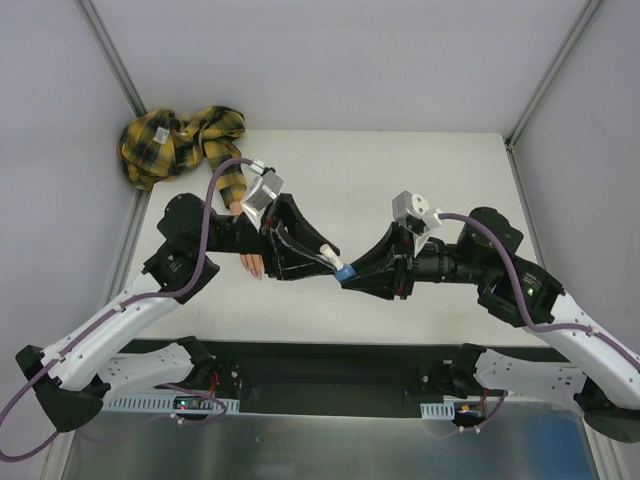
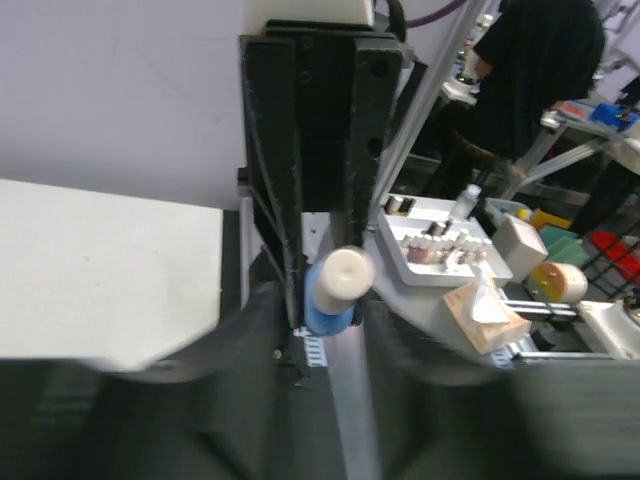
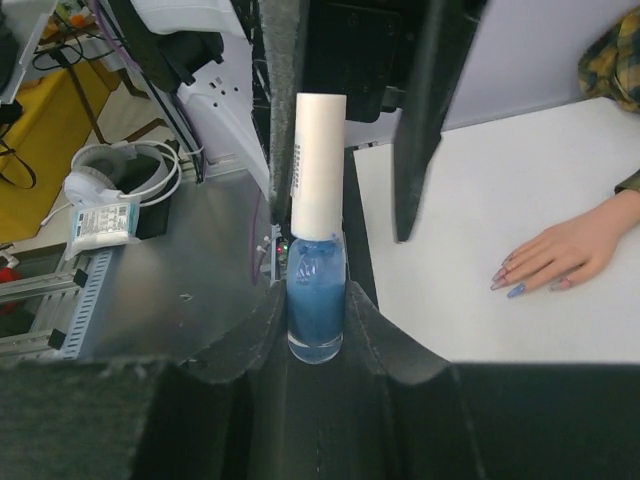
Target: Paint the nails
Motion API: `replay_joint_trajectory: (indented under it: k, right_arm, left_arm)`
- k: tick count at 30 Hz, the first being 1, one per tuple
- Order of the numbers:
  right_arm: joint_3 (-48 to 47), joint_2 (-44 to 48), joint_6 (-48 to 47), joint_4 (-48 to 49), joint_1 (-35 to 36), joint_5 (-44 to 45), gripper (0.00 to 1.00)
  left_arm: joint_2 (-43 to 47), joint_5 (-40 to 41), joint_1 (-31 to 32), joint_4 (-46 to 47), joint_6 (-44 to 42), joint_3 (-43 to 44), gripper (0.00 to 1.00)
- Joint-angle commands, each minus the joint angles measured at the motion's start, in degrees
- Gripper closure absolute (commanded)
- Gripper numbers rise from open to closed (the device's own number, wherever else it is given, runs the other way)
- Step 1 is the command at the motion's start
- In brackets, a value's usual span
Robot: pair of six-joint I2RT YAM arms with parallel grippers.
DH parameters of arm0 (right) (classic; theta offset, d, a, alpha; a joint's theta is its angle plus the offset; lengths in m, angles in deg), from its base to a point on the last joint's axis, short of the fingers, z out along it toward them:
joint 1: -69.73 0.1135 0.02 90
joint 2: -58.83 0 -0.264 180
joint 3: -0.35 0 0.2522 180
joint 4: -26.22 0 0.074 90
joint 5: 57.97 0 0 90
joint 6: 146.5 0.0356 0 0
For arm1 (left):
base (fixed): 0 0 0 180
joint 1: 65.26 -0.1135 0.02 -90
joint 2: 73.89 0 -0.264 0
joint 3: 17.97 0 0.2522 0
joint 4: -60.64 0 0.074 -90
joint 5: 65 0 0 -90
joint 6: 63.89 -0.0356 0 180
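Note:
The small blue bottle [image 3: 316,300] with a white cap [image 3: 319,165] stands upright in my right gripper [image 3: 316,315], which is shut on its glass body. My left gripper [image 2: 330,320] is open with its fingers either side of the cap [image 2: 343,278]; one finger touches it and the other stands apart. Both grippers meet at mid-table, left [image 1: 322,256] and right [image 1: 348,272]. The mannequin hand [image 3: 560,255] lies flat on the table; its nails [image 3: 505,275] are pinkish, and one [image 3: 517,290] looks blue. In the top view the hand [image 1: 250,262] is partly hidden by my left arm.
The yellow-black plaid sleeve [image 1: 180,140] is bunched at the back left corner. Grey walls enclose the white table [image 1: 440,170]. Off the table are a tray of small bottles [image 2: 430,240], a tissue box [image 2: 485,310] and headphones [image 3: 110,170].

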Motion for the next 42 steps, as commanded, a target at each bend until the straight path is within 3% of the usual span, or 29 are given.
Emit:
replay_joint_trajectory:
  k: [1, 2, 3, 5, 8, 12, 15, 18, 24, 28, 29, 33, 37, 41, 42]
  right_arm:
    - [-4.14, 1.29, -3.26, 5.35, 0.14, 0.05, 1.0]
    - [-4.41, 1.37, -4.22, 3.94, 0.14, 2.0, 1.0]
    - [-4.68, 1.46, -6.5, 1.49, 0.14, 4.02, 1.0]
    - [-5.47, 0.85, -8.35, -0.46, 0.05, 10.61, 1.0]
    - [-6.17, -0.64, -11.43, -2.48, 0.92, 20.45, 1.0]
    - [-7.14, -3.19, -15.74, -2.05, 4.95, 37.72, 1.0]
    - [-7.67, -5.12, -18.73, -0.47, 7.51, 45.41, 1.0]
    - [-8.63, -7.23, -20.4, 0.24, 8.75, 49.99, 1.0]
    - [-8.98, -8.03, -20.76, 2.79, 9.98, 54.84, 1.0]
    - [-9.34, -8.73, -20.23, 3.23, 10.24, 54.05, 1.0]
    - [-9.42, -8.73, -20.14, 3.23, 10.42, 53.62, 1.0]
    - [-8.55, -7.33, -19.0, 3.31, 10.33, 46.79, 1.0]
    - [-6.44, -3.91, -16.56, 5.24, 10.24, 36.75, 1.0]
    - [-5.3, -0.74, -10.05, 6.82, 6.66, 24.12, 1.0]
    - [-4.77, 0.05, -7.86, 7.61, 5.51, 15.81, 1.0]
  left_arm:
    - [0.68, 6.44, -0.67, -15.86, -5.52, 6.46, 0.44]
    - [1.12, 8.98, -0.85, -17.92, -6.41, 7.35, 0.3]
    - [2.26, 11.79, -0.94, -19.68, -7.2, 8.15, 0.24]
    - [3.15, 20.84, -1.11, -24.7, -7.38, 10.26, 0.16]
    - [3.15, 32.89, -1.11, -29.36, -4.93, 13.07, 0.12]
    - [-0.97, 39.41, -1.2, -31.04, -1.5, 17.46, 0.12]
    - [-4.58, 40.82, -1.2, -31.04, -1.32, 21.06, 0.17]
    - [-7.92, 39.95, -1.11, -30.95, -1.58, 23.26, 0.18]
    - [-10.65, 38.54, -0.85, -30.34, -1.67, 23.71, 0.31]
    - [-11.09, 36.87, -0.59, -28.06, -0.62, 22.04, 0.41]
    - [-11.09, 36.52, -0.59, -27.44, -0.53, 21.69, 0.51]
    - [-9.86, 32.13, -0.67, -21.65, -0.79, 18.1, 0.77]
    - [-7.23, 19.6, -0.76, -11.02, 0.87, 12.82, 0.99]
    - [-4.42, 8.0, -0.76, 6.95, 7.36, 5.36, 1.0]
    - [-3.89, 6.04, -0.76, 10.06, 8.78, 2.21, 1.0]
